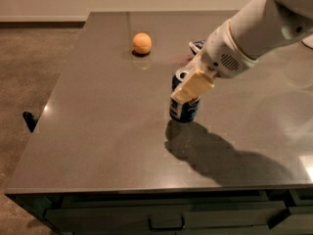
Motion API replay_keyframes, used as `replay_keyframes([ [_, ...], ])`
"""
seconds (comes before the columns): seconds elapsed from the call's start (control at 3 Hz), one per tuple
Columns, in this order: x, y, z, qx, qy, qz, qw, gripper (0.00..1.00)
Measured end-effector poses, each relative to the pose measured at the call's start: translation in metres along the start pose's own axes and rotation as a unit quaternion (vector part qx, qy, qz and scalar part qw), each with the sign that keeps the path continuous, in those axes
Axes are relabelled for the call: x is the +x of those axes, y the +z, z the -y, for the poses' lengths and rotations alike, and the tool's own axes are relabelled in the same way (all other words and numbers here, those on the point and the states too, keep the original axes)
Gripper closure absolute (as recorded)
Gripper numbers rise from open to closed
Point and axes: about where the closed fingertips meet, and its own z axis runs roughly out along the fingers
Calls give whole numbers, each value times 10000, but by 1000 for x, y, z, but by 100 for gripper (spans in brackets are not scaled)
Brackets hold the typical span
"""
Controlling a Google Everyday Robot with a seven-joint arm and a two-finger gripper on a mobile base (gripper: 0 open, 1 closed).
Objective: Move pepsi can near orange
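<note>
Jaws on the gripper (188, 89) look clamped around the pepsi can (184, 110). One tan finger (194, 86) is slanted across the front of its upper half and the other's hidden behind, so I'd call that a hold, not a hover. Can is upright, long axis straight up, sitting right of the middle of the surface (98, 146). Can't tell if its base is touching down or just off, since the shadow sits right under it.

The arm (254, 33) comes in from 2 o'clock, sloping down to the can. Behind the wrist, about 1 o'clock from the can, a corner of a blue and white snack bag (196, 45) peeks out.

The bit that matters: the orange (142, 43) lies at 11 o'clock from the can, well apart, with nothing between them. My guess is the carry goes along that line and should stop short, so the can doesn't bump the fruit and send it rolling.
</note>
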Motion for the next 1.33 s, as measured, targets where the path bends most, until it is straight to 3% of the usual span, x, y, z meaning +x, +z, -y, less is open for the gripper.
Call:
replay_keyframes([
  [0.33,-21,-4,20,22,204,101,9997,100],
  [0.67,-41,-5,34,203,419,146,9988,100],
  [1.33,-62,2,49,519,936,228,9940,100],
])
